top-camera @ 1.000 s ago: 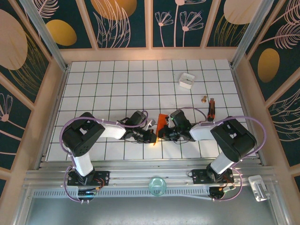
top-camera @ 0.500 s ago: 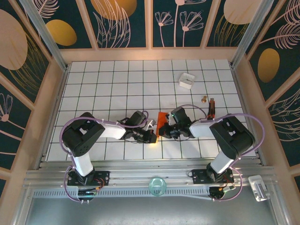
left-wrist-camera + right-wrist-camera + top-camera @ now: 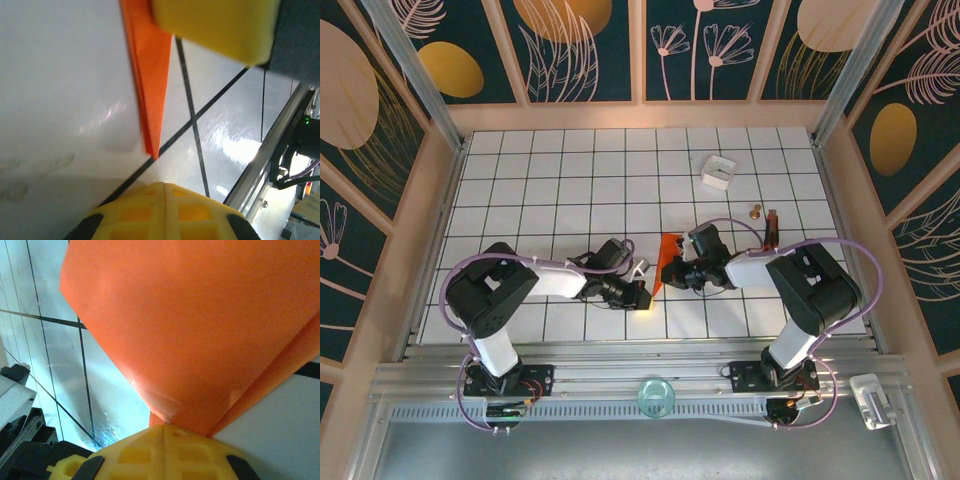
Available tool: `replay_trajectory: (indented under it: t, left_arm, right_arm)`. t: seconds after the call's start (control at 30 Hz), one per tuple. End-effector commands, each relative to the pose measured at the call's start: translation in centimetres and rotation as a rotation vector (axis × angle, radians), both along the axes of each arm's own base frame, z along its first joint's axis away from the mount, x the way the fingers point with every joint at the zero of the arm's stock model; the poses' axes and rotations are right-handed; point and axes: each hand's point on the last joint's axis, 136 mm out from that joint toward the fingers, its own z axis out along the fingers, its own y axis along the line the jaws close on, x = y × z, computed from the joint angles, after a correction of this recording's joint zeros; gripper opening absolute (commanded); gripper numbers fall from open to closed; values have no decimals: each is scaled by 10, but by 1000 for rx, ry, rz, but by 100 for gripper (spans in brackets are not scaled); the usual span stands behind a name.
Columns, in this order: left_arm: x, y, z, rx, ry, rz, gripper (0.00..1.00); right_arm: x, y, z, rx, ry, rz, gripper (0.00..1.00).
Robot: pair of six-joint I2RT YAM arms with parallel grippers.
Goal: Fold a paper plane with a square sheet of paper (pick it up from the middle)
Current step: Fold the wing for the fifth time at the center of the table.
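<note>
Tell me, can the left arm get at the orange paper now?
Probably yes. The left gripper sits shut just beside the orange paper, with nothing between them; it would have to open first. The right gripper clamps the paper.

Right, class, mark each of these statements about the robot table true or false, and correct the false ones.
1. The right tool holds the folded orange-red paper sheet. True.
2. The small white box touches the paper. False: it stands apart, farther back on the white tiled table.
3. The left tool is wide open. False: it is shut.
4. The paper narrows to a pointed tip. True.
</note>
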Motion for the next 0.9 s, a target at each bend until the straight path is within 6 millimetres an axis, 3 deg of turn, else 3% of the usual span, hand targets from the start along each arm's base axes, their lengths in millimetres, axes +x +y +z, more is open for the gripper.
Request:
replay_trajectory:
  t: [0.0, 0.23, 0.37, 0.87]
  left_arm:
    - [0, 1, 12, -10, 51, 44, 5]
    - [37, -16, 21, -51, 11, 129, 0]
    - [47, -27, 26, -81, 10, 127, 0]
    - [57, -9, -12, 103, -16, 133, 0]
  right_arm:
    - [-23, -20, -35, -111, 90, -19, 0]
    - [-27, -20, -36, -110, 94, -22, 0]
    - [-26, -20, -35, -114, 89, -19, 0]
    - [-25, -20, -36, -121, 88, -14, 0]
